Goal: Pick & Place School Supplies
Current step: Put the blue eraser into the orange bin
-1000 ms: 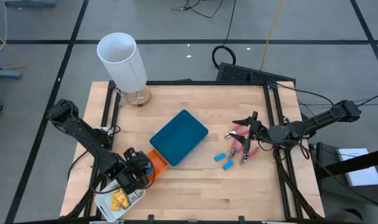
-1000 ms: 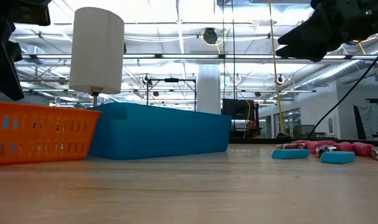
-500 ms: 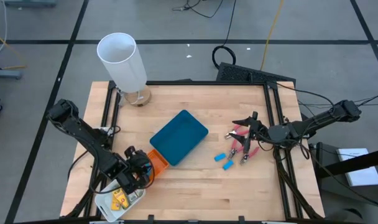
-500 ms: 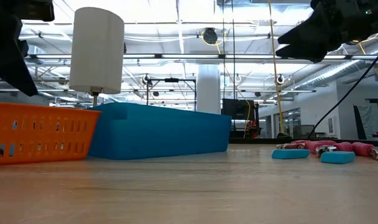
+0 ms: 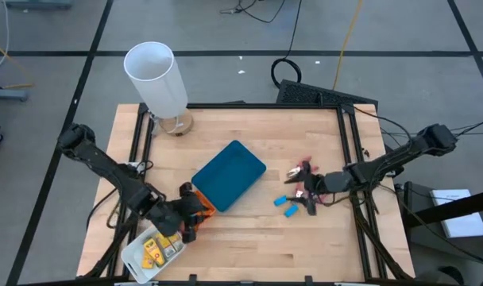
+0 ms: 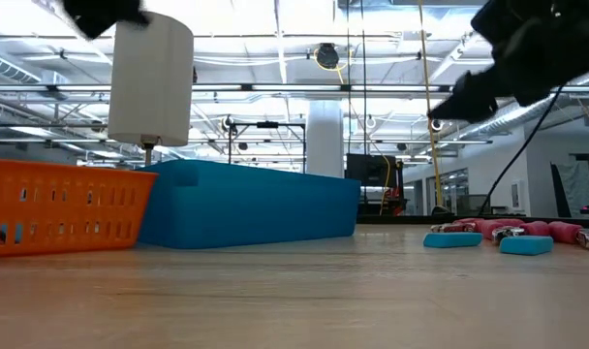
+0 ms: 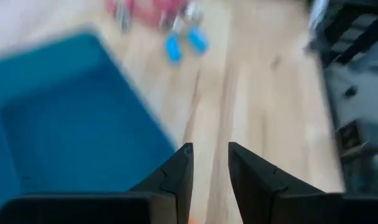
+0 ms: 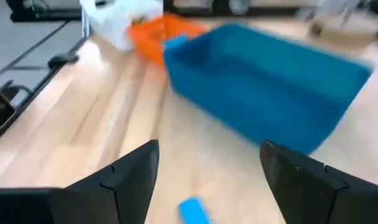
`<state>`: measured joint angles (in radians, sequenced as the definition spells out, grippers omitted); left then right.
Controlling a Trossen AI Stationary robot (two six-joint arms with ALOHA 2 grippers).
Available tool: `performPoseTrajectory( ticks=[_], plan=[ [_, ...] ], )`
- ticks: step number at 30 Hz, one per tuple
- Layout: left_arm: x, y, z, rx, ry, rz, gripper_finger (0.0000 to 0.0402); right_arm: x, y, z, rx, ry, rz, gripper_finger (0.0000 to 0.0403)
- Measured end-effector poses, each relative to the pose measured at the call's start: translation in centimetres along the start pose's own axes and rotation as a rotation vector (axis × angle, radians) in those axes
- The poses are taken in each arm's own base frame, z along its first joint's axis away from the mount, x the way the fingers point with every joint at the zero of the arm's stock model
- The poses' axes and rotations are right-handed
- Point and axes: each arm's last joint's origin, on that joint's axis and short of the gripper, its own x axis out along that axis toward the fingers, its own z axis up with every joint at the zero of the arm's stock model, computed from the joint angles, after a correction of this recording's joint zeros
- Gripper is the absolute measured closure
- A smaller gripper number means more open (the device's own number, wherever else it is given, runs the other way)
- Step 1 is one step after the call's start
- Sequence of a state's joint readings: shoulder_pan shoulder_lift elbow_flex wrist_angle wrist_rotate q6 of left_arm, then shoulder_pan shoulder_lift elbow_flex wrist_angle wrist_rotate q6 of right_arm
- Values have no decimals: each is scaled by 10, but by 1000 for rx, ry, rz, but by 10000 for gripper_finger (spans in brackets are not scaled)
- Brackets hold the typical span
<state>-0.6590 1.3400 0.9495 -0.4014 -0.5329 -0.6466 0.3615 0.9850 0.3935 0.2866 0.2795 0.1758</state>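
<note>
- The two blue pieces [image 5: 287,204] lie on the table between the teal tray [image 5: 229,175] and the pink-handled tools [image 5: 303,168].
- The right gripper [image 5: 311,191] hovers just beside them with fingers wide apart, holding nothing. I think it should lower straight over one piece before it closes.
- The left gripper [image 5: 195,219] is near the orange tray [image 5: 203,205], fingers a little apart, empty.
- The yellow pieces [image 5: 152,254] rest in the white tray [image 5: 133,256]; the teal tray looks empty.

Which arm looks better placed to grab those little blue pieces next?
The right. Its gripper hangs open just beside the blue pieces, one showing between its fingers in its wrist view. The left gripper is far across the table, past the teal tray.
</note>
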Motion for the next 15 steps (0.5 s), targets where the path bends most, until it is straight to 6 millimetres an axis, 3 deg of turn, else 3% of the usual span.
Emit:
performPoseTrajectory(
  ticks=[5, 15],
  plan=[
    [4, 6, 21, 76, -155, 45, 303, 14, 7, -17, 74, 133, 99, 133],
    [27, 39, 44, -21, -216, 177, 289, 28, 26, -52, -81, 330, 157, 133]
  ],
)
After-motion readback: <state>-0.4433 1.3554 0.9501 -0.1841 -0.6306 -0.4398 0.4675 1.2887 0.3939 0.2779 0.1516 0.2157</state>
